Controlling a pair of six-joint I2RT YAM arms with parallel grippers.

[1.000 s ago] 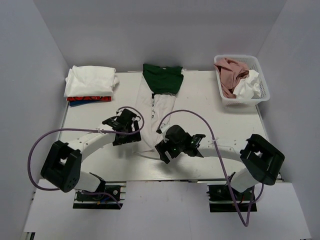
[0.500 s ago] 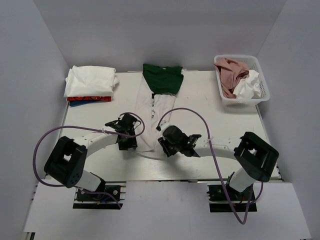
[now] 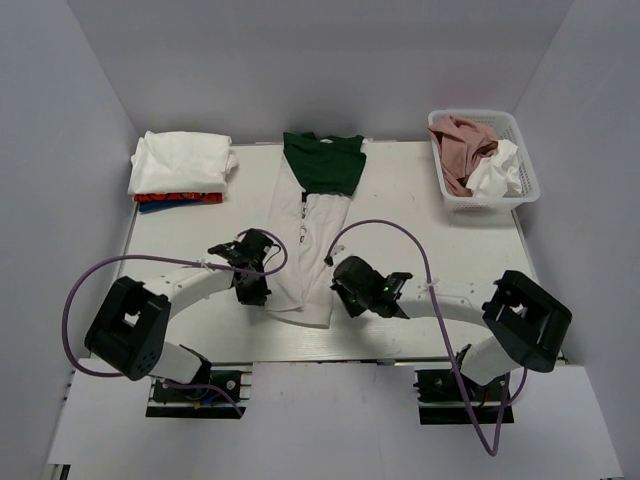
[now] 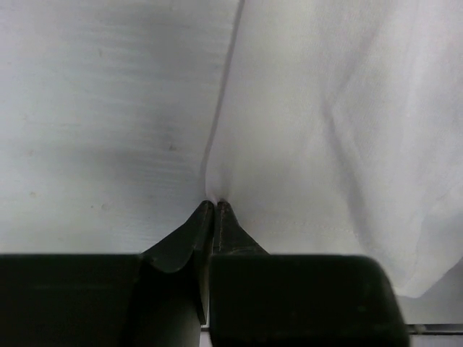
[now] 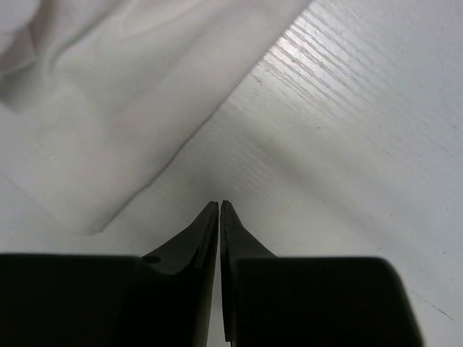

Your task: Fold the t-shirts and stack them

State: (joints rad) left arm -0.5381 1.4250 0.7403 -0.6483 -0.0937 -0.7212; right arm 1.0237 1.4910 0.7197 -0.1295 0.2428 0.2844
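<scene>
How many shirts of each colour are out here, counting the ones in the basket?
White t-shirts: 3
Dark green t-shirt: 1
Pink t-shirt: 1
Red t-shirt: 1
Blue t-shirt: 1, only a sliver shows
Total: 7 visible; the stack may hide more.

White wood-grain table (image 3: pixel 440 240), plain pale grey walls (image 3: pixel 300 60) on three sides, soft even light

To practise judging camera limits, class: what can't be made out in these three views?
Top view: folded stack, how many tees lie under the white top one.
Top view: basket bottom, buried under clothes.
Top view: marks on the white t-shirt, too small.
Wrist views: that shirt's outline, cut by frame edges.
</scene>
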